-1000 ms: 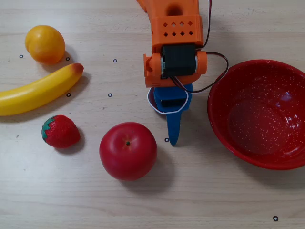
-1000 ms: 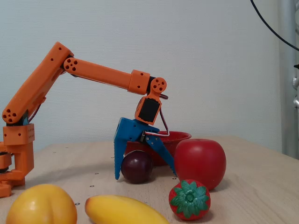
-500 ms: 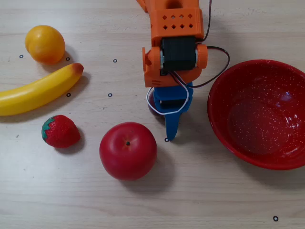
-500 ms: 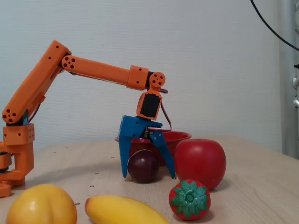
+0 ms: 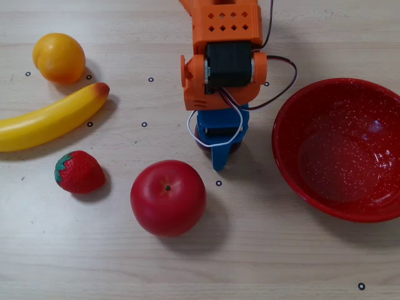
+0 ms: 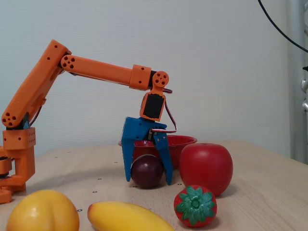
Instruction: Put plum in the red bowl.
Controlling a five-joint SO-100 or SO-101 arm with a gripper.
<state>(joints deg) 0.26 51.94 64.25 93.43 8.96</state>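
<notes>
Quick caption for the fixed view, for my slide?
Blue two-finger tool straddles the small dark purple plum on the wooden table, glossy red bowl behind it.

A pale wood-grain worktop (image 5: 281, 262) is seen in the overhead view, marked with small dark ringed dots (image 5: 361, 286) scattered across it. In the fixed view, a plain, evenly lit white wall (image 6: 216, 62) is shown behind the worktop. A black cable (image 6: 281, 33) is hung across the upper right corner, beside a grey upright fixture (image 6: 301, 91) at the right edge.
</notes>
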